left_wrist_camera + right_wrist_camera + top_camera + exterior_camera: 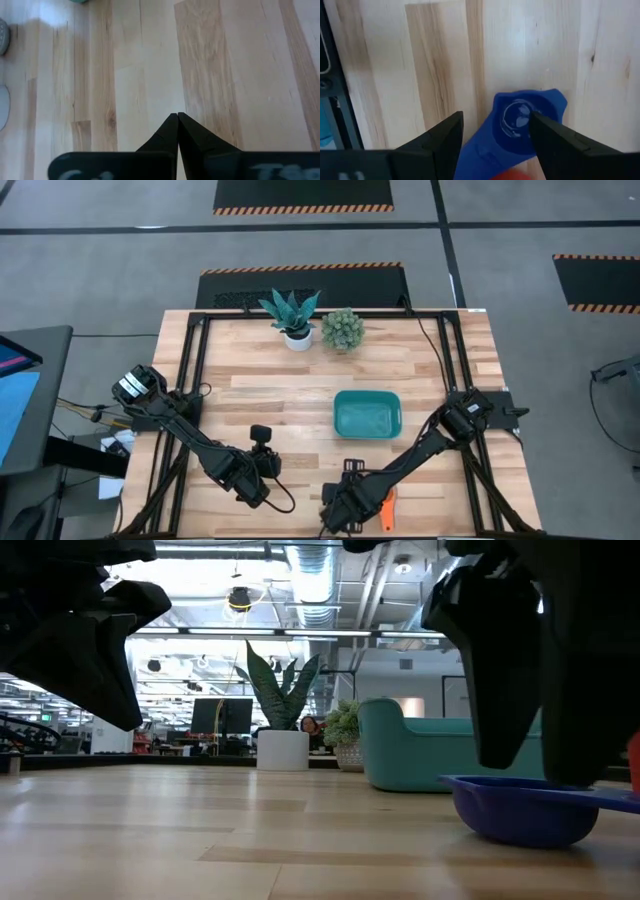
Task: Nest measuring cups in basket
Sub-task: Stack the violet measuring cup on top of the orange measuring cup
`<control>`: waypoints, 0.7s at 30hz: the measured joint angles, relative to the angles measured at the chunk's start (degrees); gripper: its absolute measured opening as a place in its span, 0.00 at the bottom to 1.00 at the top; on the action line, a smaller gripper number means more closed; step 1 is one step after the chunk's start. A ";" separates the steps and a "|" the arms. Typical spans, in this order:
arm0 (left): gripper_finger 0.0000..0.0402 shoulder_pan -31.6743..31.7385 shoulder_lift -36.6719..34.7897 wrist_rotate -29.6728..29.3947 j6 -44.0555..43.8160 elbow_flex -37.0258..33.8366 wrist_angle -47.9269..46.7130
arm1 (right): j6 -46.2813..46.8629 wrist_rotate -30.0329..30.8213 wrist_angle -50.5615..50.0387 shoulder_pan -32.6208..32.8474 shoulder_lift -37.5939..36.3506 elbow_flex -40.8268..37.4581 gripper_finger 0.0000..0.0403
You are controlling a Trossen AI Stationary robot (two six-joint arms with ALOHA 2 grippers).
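Note:
A dark blue measuring cup (520, 120) sits open side up on the wood near the table's front edge, its flat handle (477, 152) lying beside it; the low view shows the same cup (525, 810) resting on its rounded bottom. My right gripper (496, 120) points down over it, open, one finger on either side of the bowl's wall. An orange cup (386, 510) lies just right of that gripper (345, 505). The teal basket (367, 395) stands mid-table, with nothing in it. My left gripper (177, 117) is shut over bare wood at the front left (262, 470).
Two potted plants (293, 315) (342, 330) stand at the table's far edge, behind the basket (420, 755). Bare wood lies between the basket and the left arm. Black frame rails run along both sides of the table.

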 joint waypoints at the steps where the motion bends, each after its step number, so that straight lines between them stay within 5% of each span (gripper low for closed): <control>1: 0.00 0.00 0.00 0.00 0.08 0.00 0.28 | 0.00 0.00 -0.08 0.00 0.00 0.00 0.62; 16: 0.00 0.00 0.00 -0.02 0.68 0.00 1.30 | 0.58 -2.38 5.07 -1.18 -0.07 -4.61 0.61; 21: 0.00 0.00 0.00 0.00 0.68 0.00 2.35 | 0.46 -3.44 5.12 -1.53 -0.07 -4.61 0.51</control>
